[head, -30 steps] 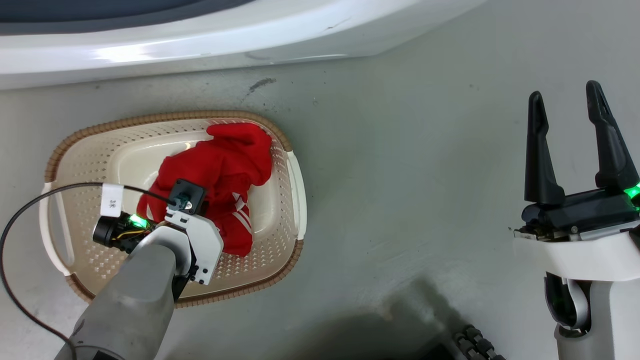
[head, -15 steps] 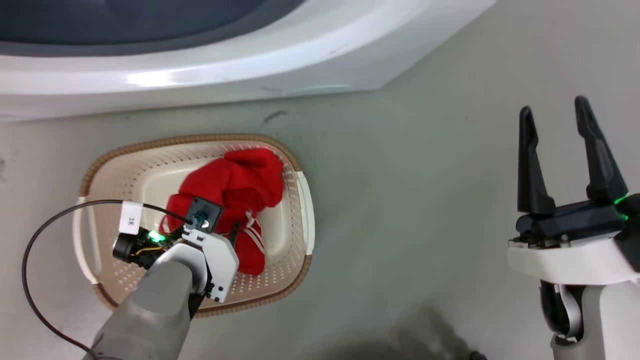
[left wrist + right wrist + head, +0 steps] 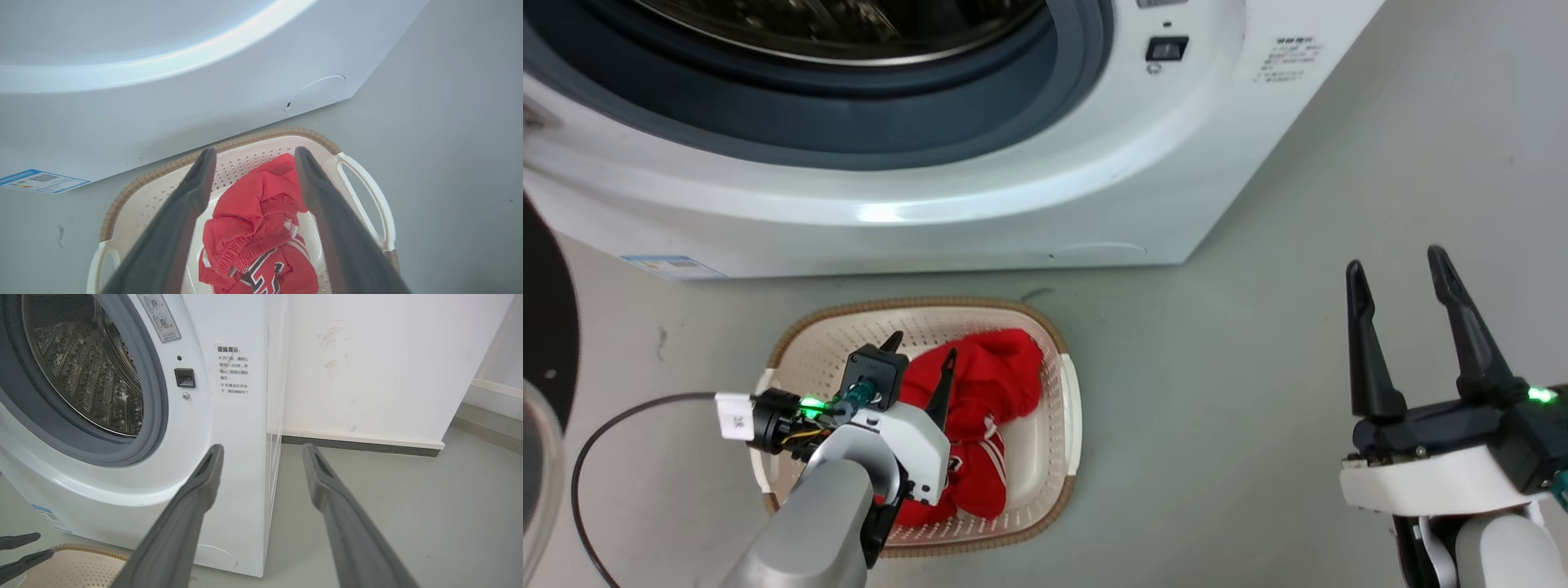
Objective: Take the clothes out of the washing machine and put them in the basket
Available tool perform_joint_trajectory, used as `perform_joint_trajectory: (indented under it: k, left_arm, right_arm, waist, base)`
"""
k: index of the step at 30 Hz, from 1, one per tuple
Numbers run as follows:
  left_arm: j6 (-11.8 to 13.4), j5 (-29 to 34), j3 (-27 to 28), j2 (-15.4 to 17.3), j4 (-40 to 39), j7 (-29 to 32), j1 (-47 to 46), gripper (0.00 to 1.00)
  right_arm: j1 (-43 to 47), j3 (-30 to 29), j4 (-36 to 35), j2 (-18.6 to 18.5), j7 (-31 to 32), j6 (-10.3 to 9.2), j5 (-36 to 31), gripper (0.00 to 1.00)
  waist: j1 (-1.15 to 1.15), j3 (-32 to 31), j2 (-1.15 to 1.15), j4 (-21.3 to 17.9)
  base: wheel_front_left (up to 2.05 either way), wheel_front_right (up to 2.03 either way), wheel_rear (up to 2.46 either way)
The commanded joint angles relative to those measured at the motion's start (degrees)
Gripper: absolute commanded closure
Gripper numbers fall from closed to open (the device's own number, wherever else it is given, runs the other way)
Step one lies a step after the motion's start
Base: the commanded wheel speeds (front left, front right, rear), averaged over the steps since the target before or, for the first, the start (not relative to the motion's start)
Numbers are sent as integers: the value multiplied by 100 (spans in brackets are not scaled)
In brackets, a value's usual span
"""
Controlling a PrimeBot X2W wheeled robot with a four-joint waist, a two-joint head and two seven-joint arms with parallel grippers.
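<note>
The red clothes (image 3: 988,400) lie bunched in the cream basket (image 3: 915,309) on the floor in front of the washing machine (image 3: 1013,188). White-and-dark stripes and lettering show on the jersey (image 3: 261,273). My left gripper (image 3: 921,347) hovers just above the pile, open, with nothing between its fingers. In the left wrist view the gripper (image 3: 254,154) frames the clothes (image 3: 249,220) and the basket rim (image 3: 261,136). My right gripper (image 3: 1395,261) stands open and empty over bare floor at the right, facing the washer's front corner (image 3: 241,457).
The washer's porthole is open, showing the grey ring and steel drum (image 3: 81,367). Its dark-rimmed door (image 3: 543,327) hangs at the far left. A black cable (image 3: 613,425) loops from the left wrist. A white wall (image 3: 367,367) stands right of the washer.
The head camera has tilted up, bringing the porthole into view. My left gripper has lifted off the red clothes, and its open fingers now show above them. The clothes stay in the basket.
</note>
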Motion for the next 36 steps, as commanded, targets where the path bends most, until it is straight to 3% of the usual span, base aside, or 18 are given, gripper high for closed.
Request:
perform_joint_trajectory:
  k: [1,8,17,28,36]
  left_arm:
    - [108,98,183,44,-331,-14,245,0]
    - [424,512,1032,15,-1761,-15,1075,0]
    - [594,1087,2064,-282,-3356,-15,2107,0]
    - [465,1641,2911,-729,-4611,-15,3157,0]
    - [380,1749,3063,-861,-4749,-16,3511,0]
  right_arm:
    - [119,-7,37,0,-11,-4,-22,0]
    - [447,-54,100,0,-11,-4,-7,0]
    - [727,-116,150,0,-11,-4,60,0]
    - [1166,-229,241,1,-11,-4,149,0]
    - [1363,-225,264,1,-11,-4,191,0]
  waist:
    - [1,-375,0,188]
    - [1,-897,0,314]
    - [1,-1405,0,373]
    - [1,-2075,0,422]
    - [1,-2357,0,424]
  base:
    - [0,0,0]
    - [0,0,0]
    - [0,0,0]
    - [0,0,0]
    - [0,0,0]
